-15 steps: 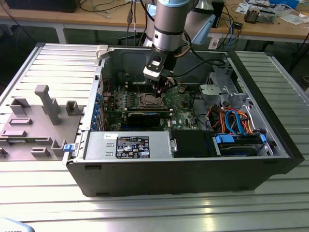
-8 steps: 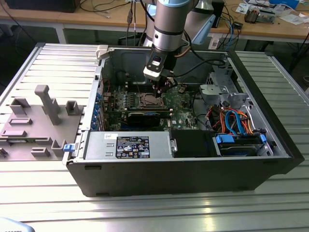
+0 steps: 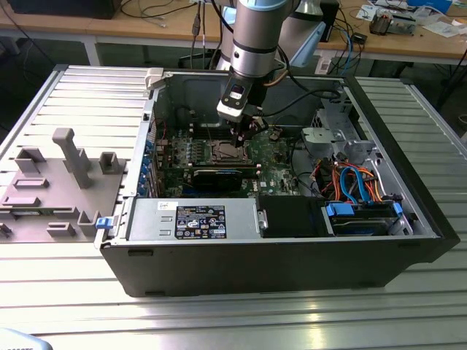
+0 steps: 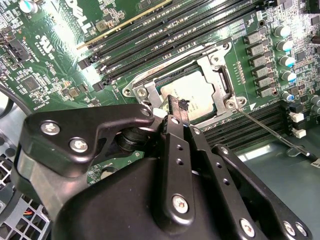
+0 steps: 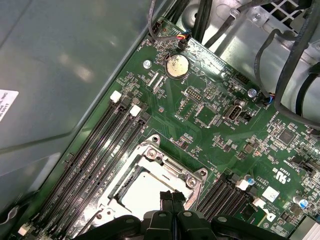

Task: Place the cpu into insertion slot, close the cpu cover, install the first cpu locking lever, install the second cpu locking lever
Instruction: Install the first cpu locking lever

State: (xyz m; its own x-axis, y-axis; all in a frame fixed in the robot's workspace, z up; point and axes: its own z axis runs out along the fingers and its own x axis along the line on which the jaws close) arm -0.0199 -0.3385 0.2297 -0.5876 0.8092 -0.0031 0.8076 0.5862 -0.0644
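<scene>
1 open computer case (image 3: 255, 266) lies on the ribbed metal tabletop (image 3: 292, 313). At the exterior view's left, beside the case, sits a grey moulded fixture tray (image 3: 51, 182). Further right, inside the case, a silver power supply (image 3: 193, 219) lies along the near wall, with the green motherboard (image 3: 273, 157) beyond it. The arm reaches down over the board, and the pincer (image 3: 244, 138) hangs just above the insertion slot (image 3: 225, 152). At the far right of the case, blue and orange cables (image 3: 354, 182) bunch beside the drive cage.

In both wrist views the cpu (image 4: 192, 92) (image 5: 145, 196) sits in the slot, a flat square with a pale silvery-grey top. The cpu cover (image 4: 216, 62) (image 5: 167, 162), a thin silvery frame with an open middle, lies flat around it. In the second wrist view 1 thin locking lever (image 4: 270, 131) angles away from a corner of the socket across the black memory slots (image 4: 165, 35).

The pincer (image 4: 176, 106) (image 5: 172, 196) is closed, its 2 black fingertips pressed together with nothing visible between them, and the tips hang at the edge of the cover. I cannot tell whether they touch it.
</scene>
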